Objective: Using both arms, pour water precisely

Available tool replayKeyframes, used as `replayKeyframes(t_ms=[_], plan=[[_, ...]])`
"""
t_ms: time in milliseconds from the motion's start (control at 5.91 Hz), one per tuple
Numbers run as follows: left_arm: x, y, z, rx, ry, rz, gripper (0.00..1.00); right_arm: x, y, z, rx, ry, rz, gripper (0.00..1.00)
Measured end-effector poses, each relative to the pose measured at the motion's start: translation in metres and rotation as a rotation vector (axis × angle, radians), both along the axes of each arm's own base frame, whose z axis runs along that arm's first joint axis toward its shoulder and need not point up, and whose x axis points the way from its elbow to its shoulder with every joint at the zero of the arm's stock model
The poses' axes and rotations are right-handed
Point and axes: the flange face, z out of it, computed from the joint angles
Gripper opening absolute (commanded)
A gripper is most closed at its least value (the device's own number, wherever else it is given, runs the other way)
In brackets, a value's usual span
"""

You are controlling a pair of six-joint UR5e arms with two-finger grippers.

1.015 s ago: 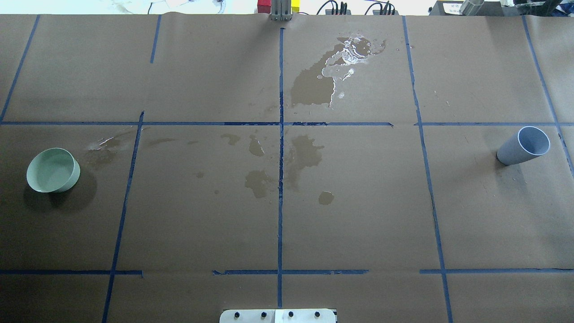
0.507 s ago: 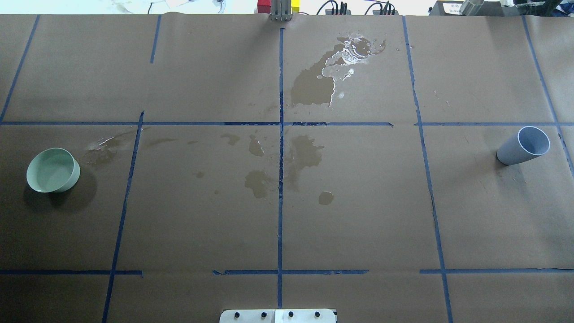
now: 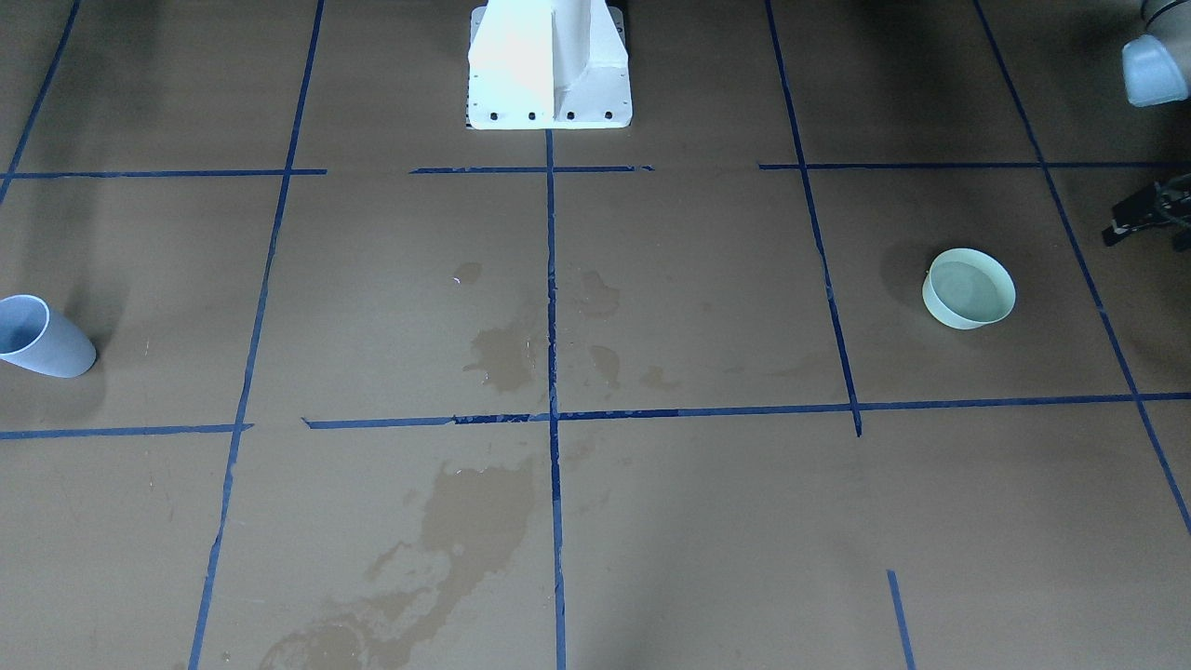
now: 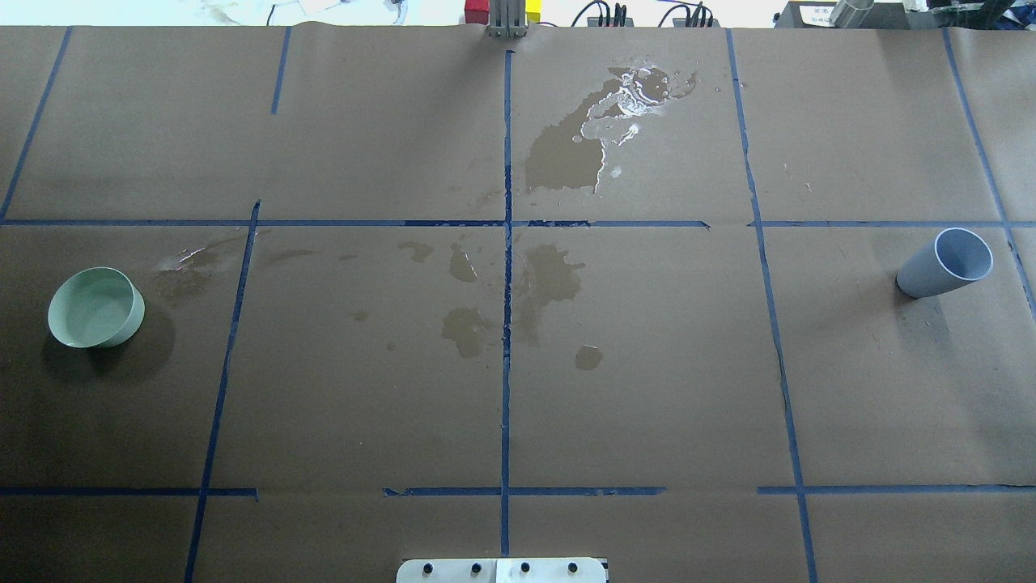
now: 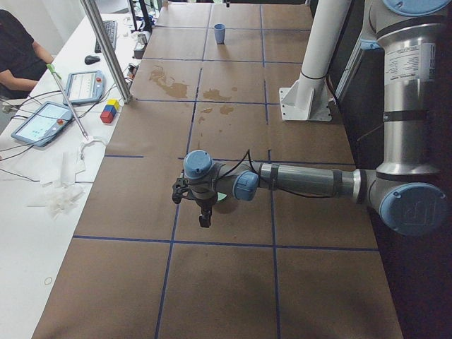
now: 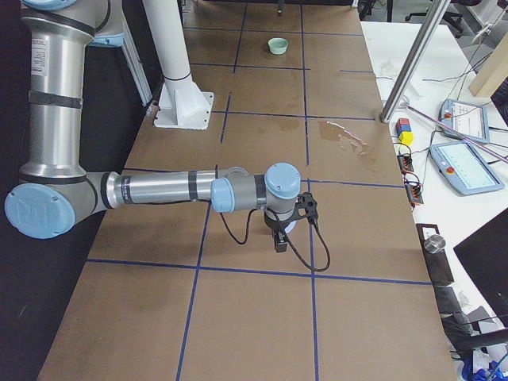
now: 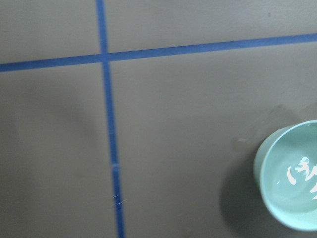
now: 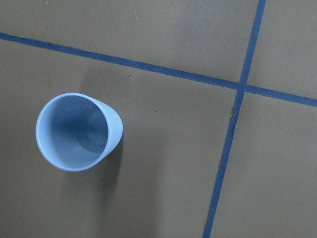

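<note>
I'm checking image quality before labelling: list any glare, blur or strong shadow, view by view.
Overhead: white glare on the far wet patch. Left wrist: soft focus, bright reflections on the water in the green bowl. Right wrist: sharp; the blue cup casts a soft shadow. Front-facing: white pedestal overexposed.

water (image 7: 286,194) in bowl (image 4: 138,317) left, cup (image 4: 929,275) right

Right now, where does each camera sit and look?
Front: across the table, facing the base; left arm's tip shows.
Overhead: behind the base, looking down; only base shows.
Left side: table end; left arm near.
Right side: other end; right arm near.
Left wrist: down on green bowl.
Right wrist: down on blue cup.
Front and overhead share bowl and cup.
</note>
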Motion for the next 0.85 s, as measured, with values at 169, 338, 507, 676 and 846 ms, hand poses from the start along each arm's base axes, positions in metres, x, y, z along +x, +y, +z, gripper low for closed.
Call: replayKeyframes(t_ms=[169,338,507,676,846], plan=[[0.043,-0.001,-0.008,-0.042,0.016,-0.014,1.00,-0.001,0.000,0.000,0.001,0.000,-0.002,1.00],[0.076,-0.006,-0.009,-0.075,0.020,-0.005,1.00,-0.001,0.000,0.000,0.001,0.001,-0.003,1.00],[0.099,-0.009,-0.005,-0.091,0.018,0.015,1.00,-0.001,0.000,0.000,0.001,0.001,-0.004,1.00],[0.107,-0.009,-0.001,-0.100,0.015,0.026,1.00,-0.001,0.000,0.001,0.000,0.001,-0.004,1.00],[0.110,-0.009,0.004,-0.108,0.011,0.030,0.95,-0.001,0.001,0.001,-0.002,0.001,-0.004,1.00]])
